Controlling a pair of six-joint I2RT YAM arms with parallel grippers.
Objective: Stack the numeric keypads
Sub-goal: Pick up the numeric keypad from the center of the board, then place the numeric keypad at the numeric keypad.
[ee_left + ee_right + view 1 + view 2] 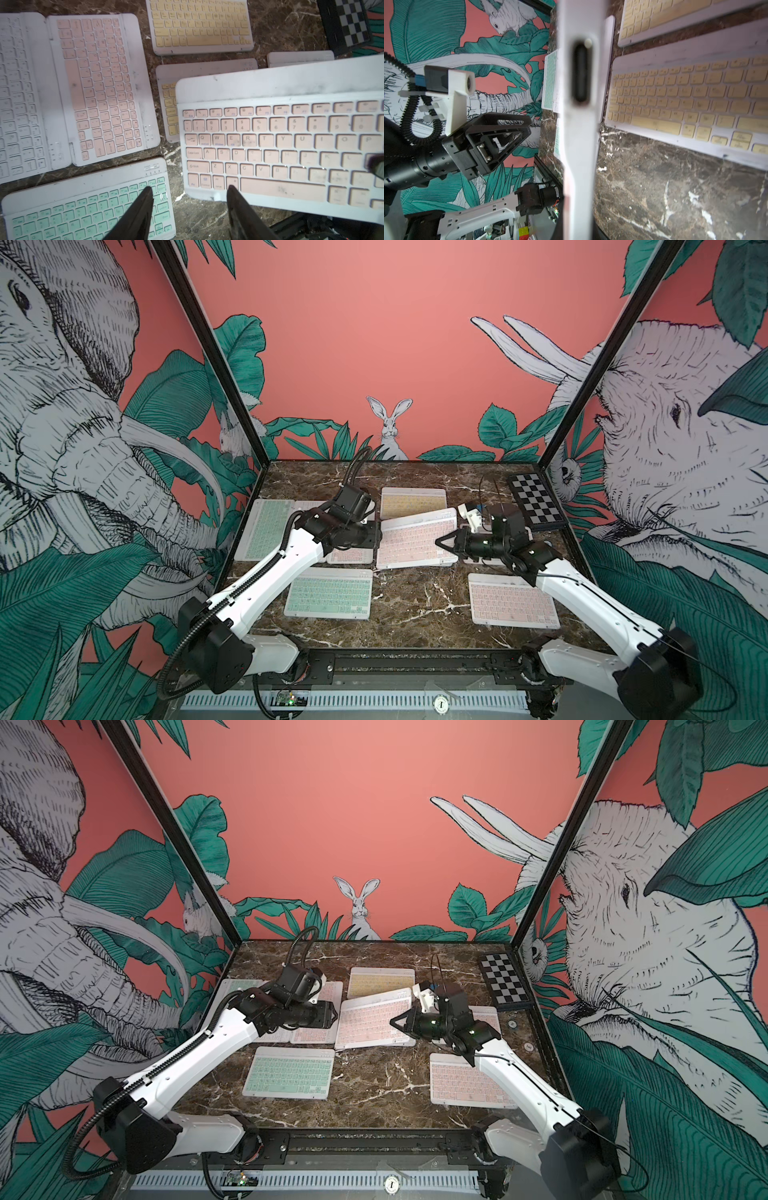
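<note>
At the right gripper [439, 541]: pressed together on one short edge of the pink keypad [415, 539], which hangs tilted above a yellow keypad [169, 104].
Left gripper [189, 188]: spread, holding nothing, just beside the opposite short edge of the pink keypad.
Step in hand, I judge: lay the pink keypad flat on the yellow one; level it first, turn it until the corners match, release only when it rests.
Edges: the two keypads lie at different angles; a corner may overhang.
Open room: bare tabletop [415, 605] back from both grippers; the green keypad [328, 597] lies near the left gripper, toward its arm base.
</note>
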